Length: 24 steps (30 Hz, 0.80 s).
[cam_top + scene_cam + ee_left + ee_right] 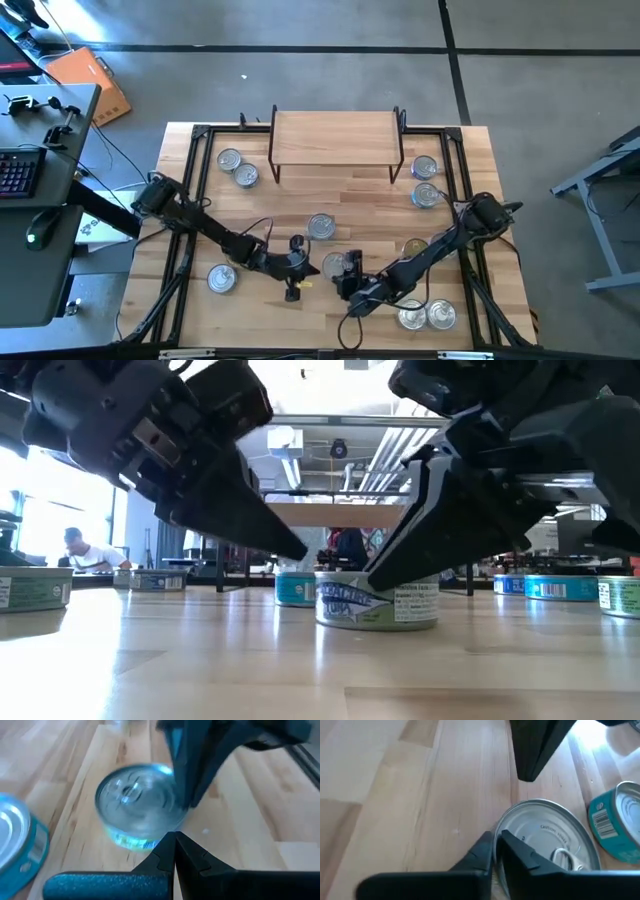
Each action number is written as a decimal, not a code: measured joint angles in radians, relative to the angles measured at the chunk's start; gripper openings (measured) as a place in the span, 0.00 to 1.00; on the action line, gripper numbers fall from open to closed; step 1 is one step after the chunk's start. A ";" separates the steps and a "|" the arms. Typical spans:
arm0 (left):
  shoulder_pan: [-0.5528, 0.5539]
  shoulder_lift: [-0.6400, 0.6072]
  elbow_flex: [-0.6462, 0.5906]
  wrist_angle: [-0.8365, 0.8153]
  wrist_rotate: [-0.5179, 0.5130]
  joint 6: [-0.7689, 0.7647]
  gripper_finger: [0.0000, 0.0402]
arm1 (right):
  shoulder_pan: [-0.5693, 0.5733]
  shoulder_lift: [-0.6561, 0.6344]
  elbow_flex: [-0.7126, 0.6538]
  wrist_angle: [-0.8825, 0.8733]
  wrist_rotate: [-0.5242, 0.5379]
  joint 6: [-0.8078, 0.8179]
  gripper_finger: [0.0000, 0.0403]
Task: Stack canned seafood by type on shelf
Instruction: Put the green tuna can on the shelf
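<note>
While both grippers crowd one can [345, 264] near the table's [300, 205] 6 o'clock edge, I judge it stiff, slick-sided and light enough to skid. My right gripper [352, 285] sits at the can's 5 o'clock, jaws closing on the rim, one finger outside and one over the lid. My left gripper [297, 268] waits at its 9 o'clock, jaws closed, empty. I recommend gripping across the side wall, not the lid. The shelf [333, 140] stands bare at 12 o'clock.
</note>
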 joint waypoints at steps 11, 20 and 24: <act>-0.006 -0.005 0.000 0.022 -0.007 0.005 0.00 | -0.001 -0.151 -0.306 0.381 -0.031 0.053 0.01; -0.012 -0.006 0.000 0.078 -0.114 0.006 0.00 | -0.001 -0.345 -0.384 0.348 0.020 0.053 0.00; -0.012 -0.006 0.000 0.108 -0.120 0.022 0.00 | -0.001 -0.368 -0.376 0.351 0.032 0.025 0.00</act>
